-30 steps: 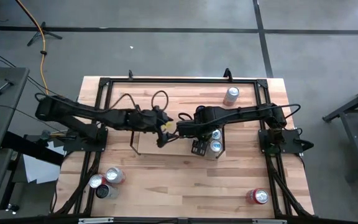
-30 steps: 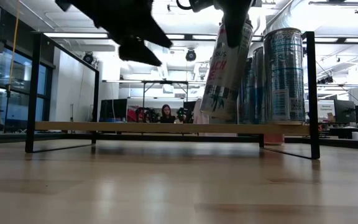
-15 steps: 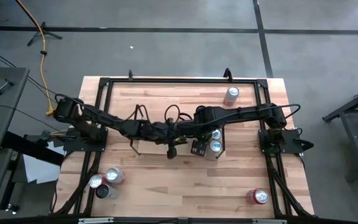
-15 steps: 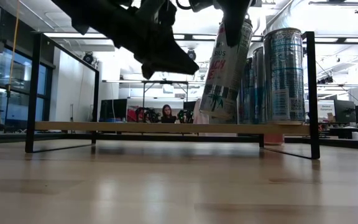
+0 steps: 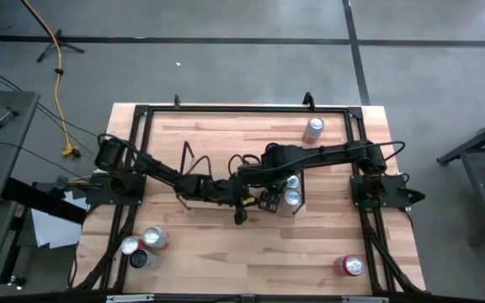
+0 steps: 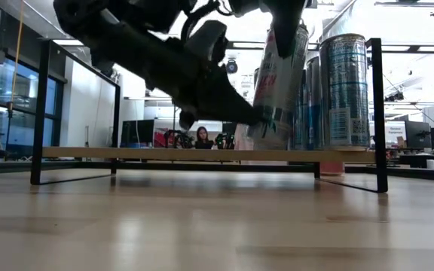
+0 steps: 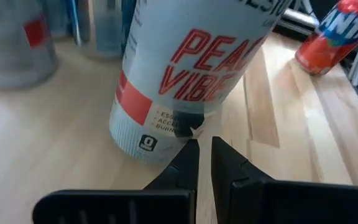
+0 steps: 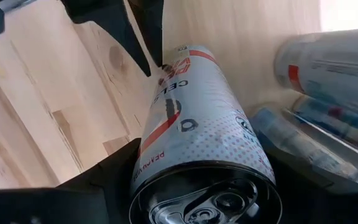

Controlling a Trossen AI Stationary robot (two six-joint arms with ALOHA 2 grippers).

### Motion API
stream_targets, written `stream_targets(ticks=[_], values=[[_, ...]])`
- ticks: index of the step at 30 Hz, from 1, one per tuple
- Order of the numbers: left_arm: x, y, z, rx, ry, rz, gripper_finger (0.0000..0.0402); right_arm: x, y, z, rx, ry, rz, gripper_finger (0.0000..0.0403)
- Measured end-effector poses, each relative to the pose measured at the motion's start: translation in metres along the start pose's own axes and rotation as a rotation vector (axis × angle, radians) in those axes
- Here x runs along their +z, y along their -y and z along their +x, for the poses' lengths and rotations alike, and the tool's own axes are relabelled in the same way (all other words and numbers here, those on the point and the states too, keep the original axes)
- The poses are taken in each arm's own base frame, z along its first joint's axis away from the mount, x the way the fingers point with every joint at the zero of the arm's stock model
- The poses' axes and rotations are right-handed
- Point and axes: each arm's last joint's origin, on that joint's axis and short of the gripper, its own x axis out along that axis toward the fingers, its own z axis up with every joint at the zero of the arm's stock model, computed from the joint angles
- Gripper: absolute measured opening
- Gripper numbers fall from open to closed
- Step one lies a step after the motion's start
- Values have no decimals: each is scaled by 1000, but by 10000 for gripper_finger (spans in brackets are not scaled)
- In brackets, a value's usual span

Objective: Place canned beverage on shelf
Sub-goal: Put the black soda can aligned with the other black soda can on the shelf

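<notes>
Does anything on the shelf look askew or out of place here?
Yes. The peach can in the right gripper leans on the shelf, while the cans beside it stand upright. The left gripper, jaws nearly shut, touches its lower side.

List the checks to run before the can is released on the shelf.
1. Right gripper shut on the can: ok.
2. Can upright: not ok, it leans in the low view.
3. Can base flat on the shelf: cannot tell, the left gripper hides part of it.
4. Left gripper at the can's lower end, shut: ok.
5. Neighbour cans upright on the shelf: ok.
</notes>
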Motion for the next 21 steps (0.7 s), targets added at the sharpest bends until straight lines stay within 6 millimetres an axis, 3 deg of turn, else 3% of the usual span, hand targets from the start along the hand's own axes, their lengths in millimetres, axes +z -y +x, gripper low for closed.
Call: stream_targets(ticks=[7,12,21], values=[[7,10,-11,-7,15,64,0,2,-1,3,8,-10,-11,264],[15,7,-22,75,18,129,0,2,-1,4,11,-12,-18,264],[16,-5,-14,52,11,111,0,4,-2,4,20,8,-56,264]])
